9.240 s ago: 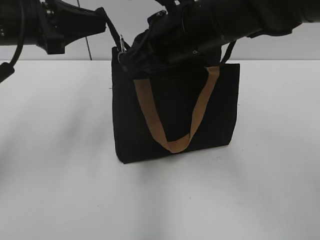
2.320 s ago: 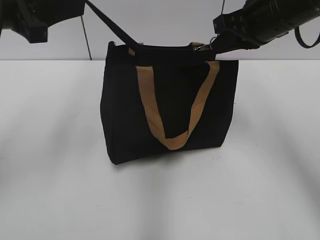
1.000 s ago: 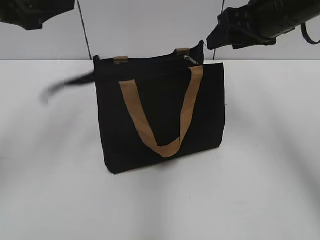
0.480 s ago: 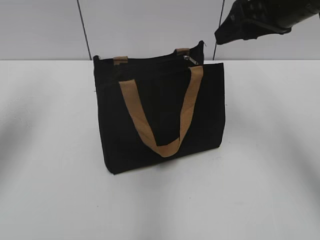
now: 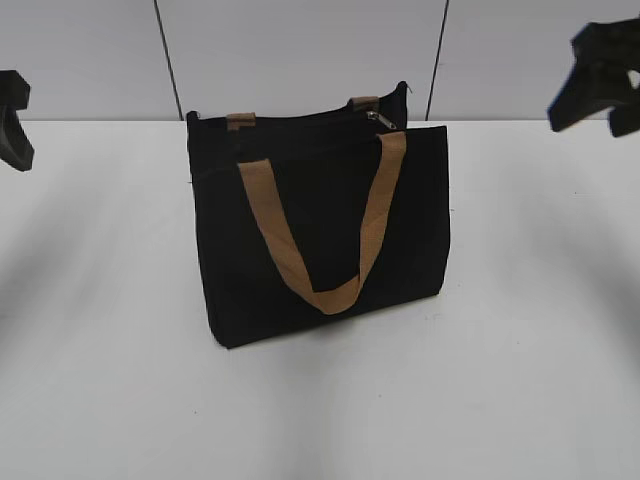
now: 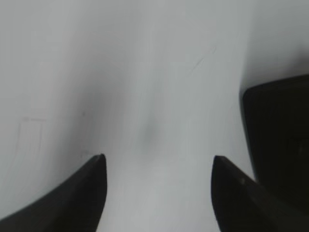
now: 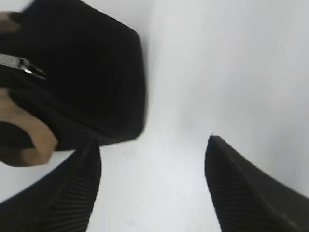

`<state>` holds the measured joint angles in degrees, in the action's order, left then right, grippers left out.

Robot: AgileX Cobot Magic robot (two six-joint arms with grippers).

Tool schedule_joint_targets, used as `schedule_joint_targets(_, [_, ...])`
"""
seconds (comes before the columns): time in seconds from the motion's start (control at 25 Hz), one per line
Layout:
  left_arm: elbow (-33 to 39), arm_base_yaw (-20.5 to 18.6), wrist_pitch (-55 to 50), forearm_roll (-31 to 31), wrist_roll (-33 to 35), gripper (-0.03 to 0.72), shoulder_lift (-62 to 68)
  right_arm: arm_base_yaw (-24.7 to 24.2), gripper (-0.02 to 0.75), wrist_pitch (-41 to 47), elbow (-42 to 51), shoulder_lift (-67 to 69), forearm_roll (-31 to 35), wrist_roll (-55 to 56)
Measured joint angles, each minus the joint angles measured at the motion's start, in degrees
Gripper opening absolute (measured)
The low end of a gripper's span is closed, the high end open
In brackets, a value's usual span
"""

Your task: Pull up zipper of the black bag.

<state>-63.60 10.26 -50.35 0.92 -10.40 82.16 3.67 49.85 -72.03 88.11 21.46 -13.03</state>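
Note:
The black bag (image 5: 320,225) stands upright in the middle of the white table, a tan handle (image 5: 320,225) hanging down its front. The silvery zipper (image 5: 381,120) sits at the right end of the top edge; it also shows in the right wrist view (image 7: 19,64) on the bag (image 7: 91,72). My left gripper (image 6: 157,162) is open and empty over bare table, the bag's edge (image 6: 277,130) at its right; it shows at the far left edge (image 5: 12,120). My right gripper (image 7: 152,145) is open and empty, to the right of the bag, at the far right edge (image 5: 600,90).
The white table (image 5: 320,400) spreads all round the bag. A grey panelled wall (image 5: 300,50) stands behind it.
The right gripper, earlier at the zipper on the bag's top right, has let go and drawn away to the right. The left arm has pulled back to the left edge. The bag settled.

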Motion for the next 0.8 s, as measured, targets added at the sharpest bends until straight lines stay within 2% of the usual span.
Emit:
schedule_joint_targets(0.16, [-3.70, 0.00, -5.91, -0.34, 2.57, 0.508, 0.19, -7.64, 0.520, 9.04, 0.00, 0.00, -3.61, 1.25])
schedule_joint_targets(0.36, [-4.52, 0.00, -11.37, -0.52, 4.29, 0.508, 0.19, -13.12, 0.520, 18.01, 0.00, -0.02, -10.58, 1.32])
schedule_joint_targets(0.56, [-4.52, 0.00, -16.68, -0.92, 4.91, 0.508, -0.19, -13.63, 0.520, 19.28, 1.30, -1.88, -11.54, 1.27])
schedule_joint_targets(0.8, [-1.41, 0.00, -18.76, -0.92, 4.96, 0.508, -7.58, -13.63, 0.520, 19.42, 11.70, -14.69, -11.11, 1.16])
